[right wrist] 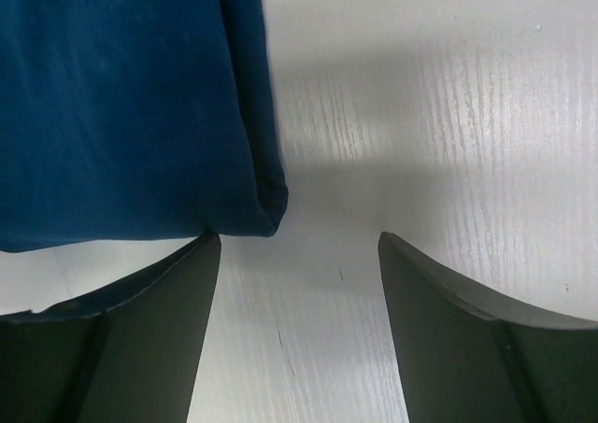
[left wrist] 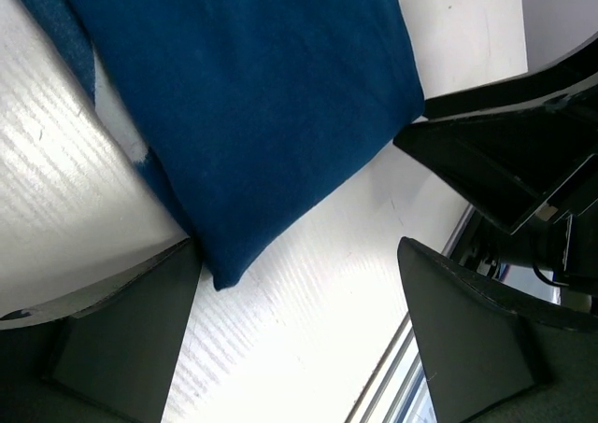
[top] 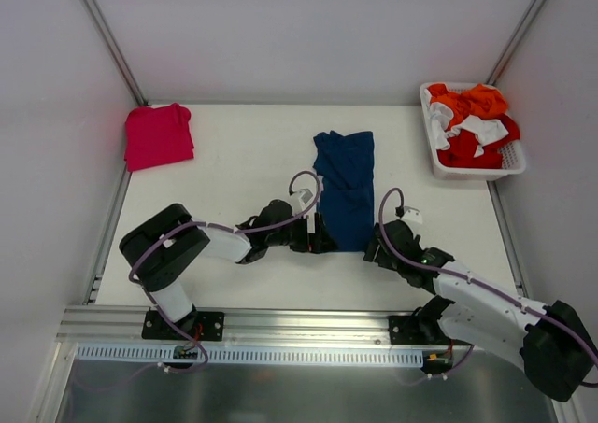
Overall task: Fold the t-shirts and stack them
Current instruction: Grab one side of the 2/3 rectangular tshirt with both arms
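The navy blue t-shirt point(top: 345, 185) lies folded into a long strip in the middle of the table. Its near end shows in the left wrist view point(left wrist: 252, 96) and the right wrist view point(right wrist: 121, 105). My left gripper point(top: 318, 234) point(left wrist: 297, 246) is open at the strip's near left corner, with the shirt's corner reaching in between the fingers, by the left finger. My right gripper point(top: 376, 247) point(right wrist: 298, 238) is open at the near right corner, its left finger point(right wrist: 140, 330) just below the hem. The pinkish-red t-shirt point(top: 159, 135) lies folded at the back left.
A white basket point(top: 476, 173) with orange, red and white clothes stands at the back right. The right arm's black gripper body point(left wrist: 505, 162) shows in the left wrist view, close beside the shirt corner. White walls enclose the table.
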Controlling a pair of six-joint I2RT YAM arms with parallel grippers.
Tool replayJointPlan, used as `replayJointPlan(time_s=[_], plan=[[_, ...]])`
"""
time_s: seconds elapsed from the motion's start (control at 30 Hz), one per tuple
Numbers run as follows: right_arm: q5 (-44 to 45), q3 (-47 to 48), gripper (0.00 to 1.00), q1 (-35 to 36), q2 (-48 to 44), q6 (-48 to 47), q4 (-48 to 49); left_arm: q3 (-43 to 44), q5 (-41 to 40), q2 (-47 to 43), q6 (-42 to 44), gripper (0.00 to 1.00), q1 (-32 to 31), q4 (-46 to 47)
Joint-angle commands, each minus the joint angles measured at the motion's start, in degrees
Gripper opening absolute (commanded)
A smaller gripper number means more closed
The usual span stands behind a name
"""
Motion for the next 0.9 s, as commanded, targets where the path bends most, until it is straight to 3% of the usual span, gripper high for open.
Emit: replayJointPlan(time_s=[0.0,0.23,0.43,0.87], plan=[[2.9,0.8,0.72,0.1,-0.9,1.0,1.3,-0.8,-0.1,-2.0,0.7,0.88,0.2,-9.7],[1.5,4.5,0.72,0.1,1.5,-1.3,0.2,-1.8,-4.0,-9.8,2.0,0.86,0.1,-19.1],[1.0,5.4,0.73,0.1,4.2,-1.6,2.2,-2.4,-4.6,-11.6,2.3,0.86,0.1,-20.0],[-0.2,6.6,0.73,0.1,9.6,-1.5,5.6,-1.9,3.6,0.3,-3.6,0.83,0.1,-4.8]])
